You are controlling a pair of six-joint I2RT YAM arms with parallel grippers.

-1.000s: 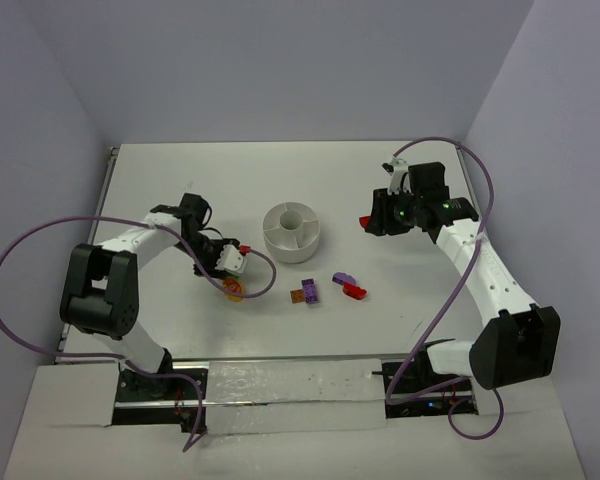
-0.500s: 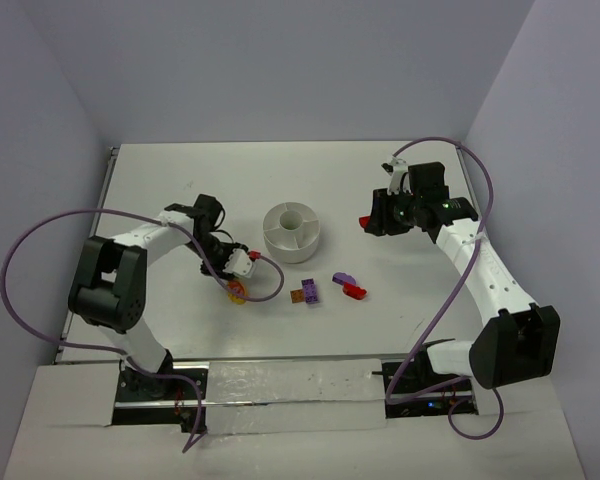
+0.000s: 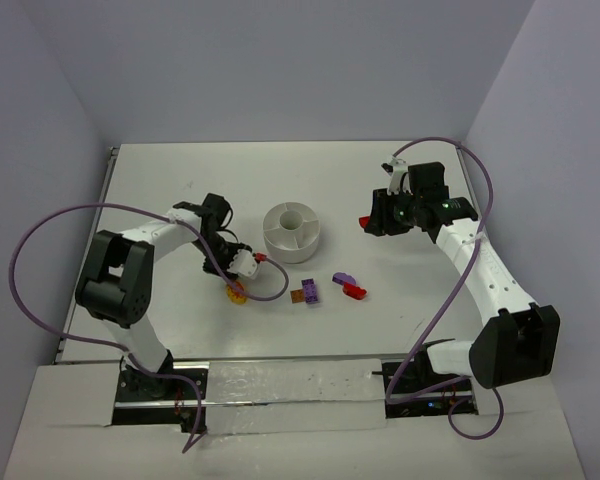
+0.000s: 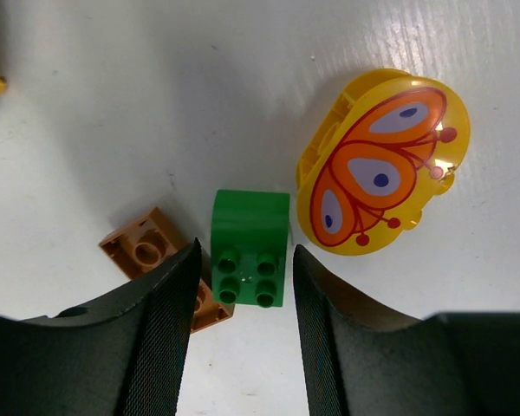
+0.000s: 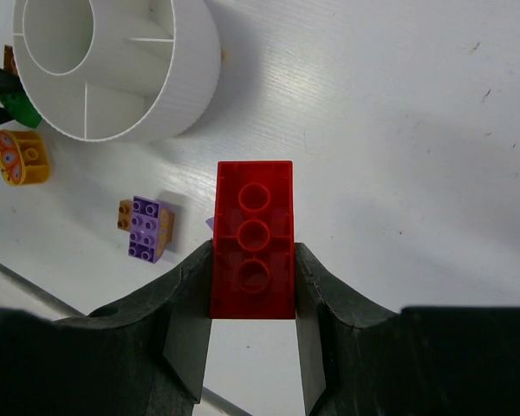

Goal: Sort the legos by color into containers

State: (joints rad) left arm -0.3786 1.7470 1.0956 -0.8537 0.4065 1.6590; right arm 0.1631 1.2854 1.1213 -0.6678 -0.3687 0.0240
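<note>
Dish [image 3: 291, 232] looking empty; right claw [image 5: 251, 286] gripping red brick [image 5: 252, 240], left claw [image 4: 243, 286] closing round green brick [image 4: 250, 249], grip unclear. Purple brick [image 5: 146, 229] at front middle, butterfly piece [image 4: 383, 161] lying loose at left.

A brown brick [image 4: 160, 260] and a yellow butterfly piece [image 4: 383, 160] crowd the green brick [image 4: 250, 248].

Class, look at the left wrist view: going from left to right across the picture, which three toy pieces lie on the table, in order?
Brown brick → green brick → yellow butterfly piece.
</note>
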